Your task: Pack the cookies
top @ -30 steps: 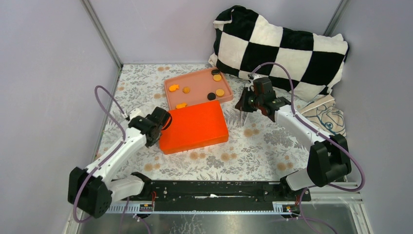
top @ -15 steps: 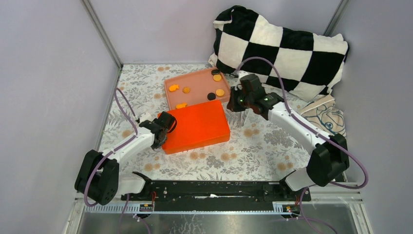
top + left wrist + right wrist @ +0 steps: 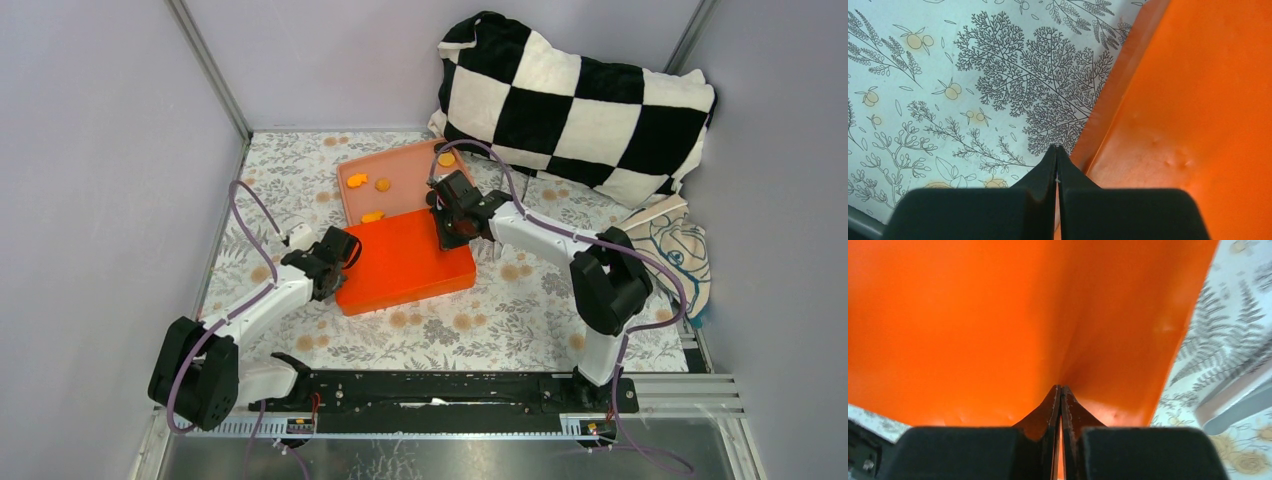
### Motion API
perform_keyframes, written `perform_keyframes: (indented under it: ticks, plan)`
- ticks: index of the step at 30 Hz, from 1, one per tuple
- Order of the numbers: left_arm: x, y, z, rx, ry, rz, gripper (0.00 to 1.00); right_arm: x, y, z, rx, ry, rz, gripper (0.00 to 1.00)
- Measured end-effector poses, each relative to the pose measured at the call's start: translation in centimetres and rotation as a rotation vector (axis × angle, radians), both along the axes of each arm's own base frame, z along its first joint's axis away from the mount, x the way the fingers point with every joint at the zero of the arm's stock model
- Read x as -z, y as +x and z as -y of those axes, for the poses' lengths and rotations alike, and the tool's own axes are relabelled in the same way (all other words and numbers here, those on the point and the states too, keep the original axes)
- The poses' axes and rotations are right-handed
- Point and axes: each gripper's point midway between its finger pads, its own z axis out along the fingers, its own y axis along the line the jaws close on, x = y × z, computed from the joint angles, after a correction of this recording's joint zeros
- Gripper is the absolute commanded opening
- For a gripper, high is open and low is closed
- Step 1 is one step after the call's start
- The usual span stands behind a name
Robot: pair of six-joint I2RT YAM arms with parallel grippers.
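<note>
A pink tray point(image 3: 405, 190) at the back centre holds orange cookies point(image 3: 383, 184), with others at its left point(image 3: 357, 179), front point(image 3: 372, 216) and far right point(image 3: 446, 159); the right arm hides the dark ones. A flat orange lid point(image 3: 400, 265) lies just in front of the tray. My left gripper point(image 3: 337, 265) is shut, its tips point(image 3: 1056, 148) at the lid's left edge point(image 3: 1108, 115) by the tablecloth. My right gripper point(image 3: 446, 232) is shut, its tips point(image 3: 1061, 388) against the lid's surface point(image 3: 998, 315) near its far right corner.
A black-and-white checked pillow point(image 3: 580, 90) leans at the back right. A printed cloth bag point(image 3: 672, 240) lies at the right. Grey walls and metal posts close in the floral tablecloth point(image 3: 520, 290). The lid's edge point(image 3: 1233, 400) shows in the right wrist view.
My right arm swung left from beside the tray and came down onto the lid's far right corner. My left gripper moved lower and closer against the lid's left edge.
</note>
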Motion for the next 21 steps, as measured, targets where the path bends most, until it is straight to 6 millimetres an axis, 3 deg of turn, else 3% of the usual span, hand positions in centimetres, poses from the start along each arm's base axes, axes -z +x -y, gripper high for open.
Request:
perform_keyframes:
  ticks: [7,13,17,21]
  plan:
    - [0.1,0.3,0.2,0.027,-0.004,0.009,0.0,0.3,0.8,0.2,0.057,-0.017,0.007,0.04]
    - [-0.2,0.5,0.5,0.039,-0.018,0.024,0.0,0.0,1.1,0.5,0.072,-0.027,0.025,0.09]
    - [-2.1,0.7,0.3,0.032,-0.035,0.095,0.0,-1.5,1.3,0.8,0.079,-0.022,0.065,0.13]
    - [-5.9,1.3,0.1,0.019,-0.069,0.231,0.0,-5.4,1.6,1.2,0.089,0.022,0.153,0.18]
